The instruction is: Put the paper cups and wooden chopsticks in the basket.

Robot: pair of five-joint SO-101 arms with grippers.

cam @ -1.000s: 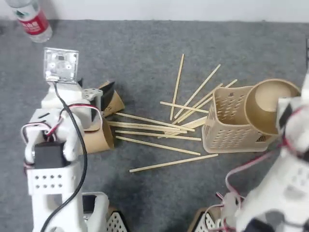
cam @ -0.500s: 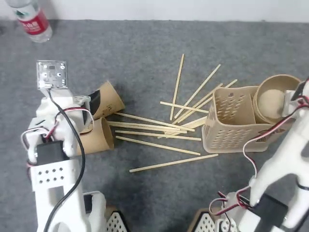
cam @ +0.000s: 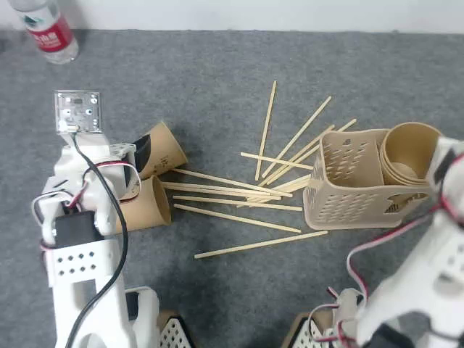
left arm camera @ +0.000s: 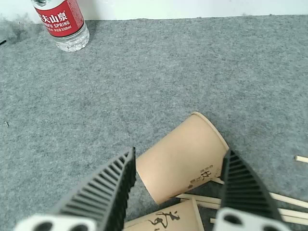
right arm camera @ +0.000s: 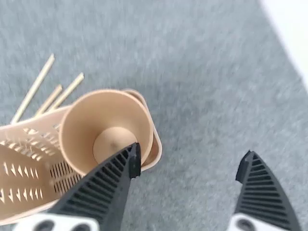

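A water bottle (cam: pixel 47 30) stands far from the basket (cam: pixel 344 188). Wooden chopsticks (cam: pixel 239 196) lie scattered beside the basket. Two lying paper cups (cam: pixel 156 152) rest farther off. The left gripper (left arm camera: pixel 180 152) hangs wide apart over one. The right gripper (right arm camera: pixel 191 150), also wide apart, has let go, and the nested cups (cam: pixel 409 152) now sit inside the basket.

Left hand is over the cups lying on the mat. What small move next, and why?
Probably lower the left hand onto the paper cup and close on it. Its jaws stand open with that cup on its side seen between them, not yet gripped. The right hand is open by the nested cups in the basket, so it has nothing to carry.
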